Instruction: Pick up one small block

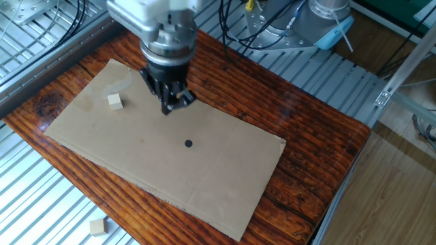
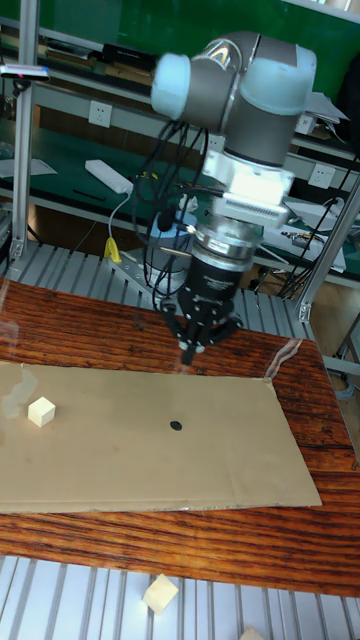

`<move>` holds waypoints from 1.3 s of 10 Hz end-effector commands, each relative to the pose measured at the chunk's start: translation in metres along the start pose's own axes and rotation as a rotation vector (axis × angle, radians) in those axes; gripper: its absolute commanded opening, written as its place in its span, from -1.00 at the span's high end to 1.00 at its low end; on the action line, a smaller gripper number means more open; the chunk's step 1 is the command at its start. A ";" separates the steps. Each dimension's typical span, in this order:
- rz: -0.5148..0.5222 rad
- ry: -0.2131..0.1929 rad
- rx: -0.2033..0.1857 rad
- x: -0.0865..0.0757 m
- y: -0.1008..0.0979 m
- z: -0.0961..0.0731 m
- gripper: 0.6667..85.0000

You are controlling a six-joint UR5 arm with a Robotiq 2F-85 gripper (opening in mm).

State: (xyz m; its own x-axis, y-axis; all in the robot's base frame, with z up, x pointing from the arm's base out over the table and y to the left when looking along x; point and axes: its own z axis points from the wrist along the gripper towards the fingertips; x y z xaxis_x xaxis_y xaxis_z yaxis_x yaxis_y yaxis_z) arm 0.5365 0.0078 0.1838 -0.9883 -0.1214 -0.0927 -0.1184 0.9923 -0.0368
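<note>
In the fixed view I have the gripper hanging over the upper part of the cardboard sheet, empty, and well to the right of the small block, which sits alone on the sheet near its upper-left corner. The fingers look drawn fairly close, but from this angle they overlap and I cannot tell whether the claw is spread or pressed together. A black dot marks the middle of the sheet, and a tanner block lies off the table on the metal slats at lower left (not the one I want). In the tall fixed view the gripper hovers above the sheet's far edge, with the small block far off at the left and the tanner block below the table's front edge. My worry is that if the jaws are narrow on arrival, a fingertip could land on the cube and knock it away.
</note>
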 end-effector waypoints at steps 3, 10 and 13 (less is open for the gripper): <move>-0.336 -0.005 0.039 0.007 -0.041 -0.009 0.98; 0.188 -0.089 -0.057 -0.012 -0.022 -0.007 0.98; 0.069 -0.106 -0.043 -0.015 -0.025 -0.007 0.74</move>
State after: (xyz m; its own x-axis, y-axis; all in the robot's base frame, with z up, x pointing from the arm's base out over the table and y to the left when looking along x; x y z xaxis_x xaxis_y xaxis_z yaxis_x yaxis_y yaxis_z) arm 0.5492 -0.0133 0.1910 -0.9837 -0.0233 -0.1784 -0.0278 0.9993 0.0231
